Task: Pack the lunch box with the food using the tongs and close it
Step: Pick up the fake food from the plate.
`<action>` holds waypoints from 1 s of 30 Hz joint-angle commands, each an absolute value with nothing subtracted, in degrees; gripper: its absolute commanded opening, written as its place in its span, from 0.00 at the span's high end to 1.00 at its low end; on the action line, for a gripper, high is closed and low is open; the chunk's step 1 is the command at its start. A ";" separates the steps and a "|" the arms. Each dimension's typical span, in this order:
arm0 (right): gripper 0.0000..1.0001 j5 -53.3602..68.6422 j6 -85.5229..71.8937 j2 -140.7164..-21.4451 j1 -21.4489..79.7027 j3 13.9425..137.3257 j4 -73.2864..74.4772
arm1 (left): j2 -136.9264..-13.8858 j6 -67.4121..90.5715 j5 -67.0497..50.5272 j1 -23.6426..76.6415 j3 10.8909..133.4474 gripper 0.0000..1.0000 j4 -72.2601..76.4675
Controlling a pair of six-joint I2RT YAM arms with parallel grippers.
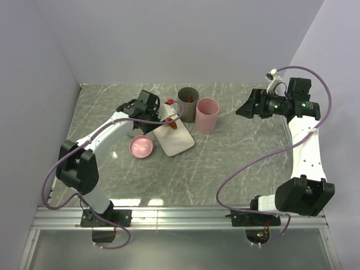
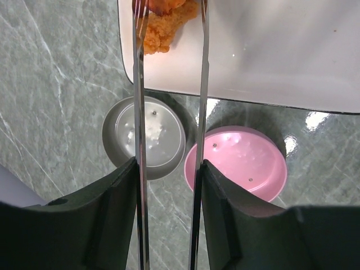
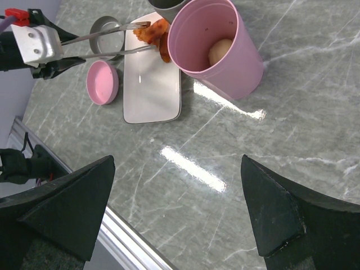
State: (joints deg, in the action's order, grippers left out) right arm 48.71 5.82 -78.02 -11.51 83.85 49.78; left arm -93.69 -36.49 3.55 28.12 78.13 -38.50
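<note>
My left gripper (image 2: 169, 166) is shut on the long silver tongs (image 2: 139, 112), one arm against each finger. The tong tips straddle an orange-brown piece of food (image 2: 163, 22) at the far end of the white tray (image 2: 270, 50). The top view shows this gripper (image 1: 154, 109) just left of the dark grey lunch box (image 1: 187, 104), which stands open. The lunch box's grey lid (image 2: 143, 138) lies inside up beside the tray. Far to the right, my right gripper (image 3: 177, 160) hangs open above bare table, holding nothing.
A pink cup (image 3: 216, 45) with a pale round item inside stands right of the lunch box. Its pink lid (image 2: 236, 163) lies next to the grey lid, near the tray's edge. Walls close the table at the back and on the left.
</note>
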 commanded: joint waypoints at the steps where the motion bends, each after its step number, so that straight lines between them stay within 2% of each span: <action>1: 0.00 48.52 6.50 -78.22 -11.87 83.94 49.04 | -94.13 -37.70 4.48 28.21 78.75 0.50 -35.95; 13: 0.00 48.08 6.68 -78.49 -11.87 83.94 49.13 | -97.21 -37.53 4.92 28.13 80.77 0.57 -35.68; 30: 0.00 48.43 6.50 -77.96 -11.87 83.85 49.04 | -92.64 -35.68 4.48 28.12 82.44 0.86 -37.09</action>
State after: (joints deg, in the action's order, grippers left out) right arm 48.47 5.85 -78.24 -11.51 83.85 49.78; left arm -96.77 -36.40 5.23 28.10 79.90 -37.34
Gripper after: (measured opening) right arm 0.996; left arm 0.354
